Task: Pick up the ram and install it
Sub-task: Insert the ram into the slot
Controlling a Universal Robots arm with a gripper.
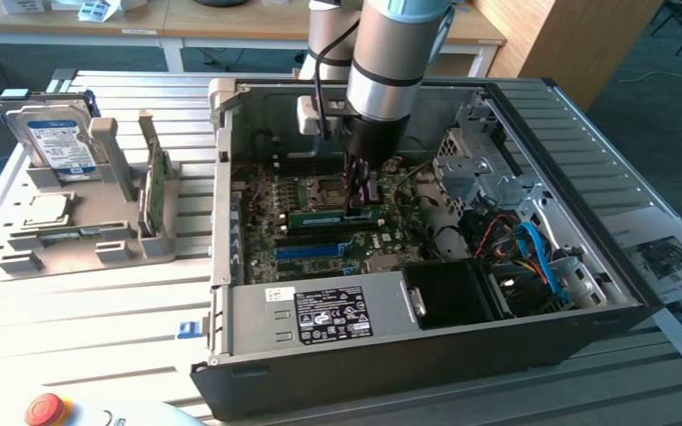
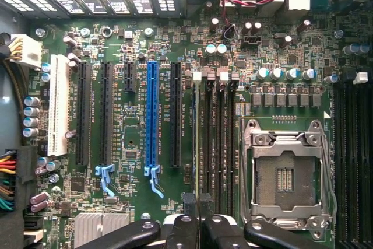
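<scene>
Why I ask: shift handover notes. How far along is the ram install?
Done: the slim green ram stick with black chips is picked up, clamped in the gripper. In hand: it stands in a memory slot on the green motherboard inside the open black computer case. Left: seating it; the other long black memory slots beside the silver processor socket look empty.

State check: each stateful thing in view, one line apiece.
gripper, jaws shut on the ram
ram, on edge at the memory slots; seating unclear
CPU socket, empty, frame down
blue slot, empty
case, side open
hard drive, upright in its stand
</scene>
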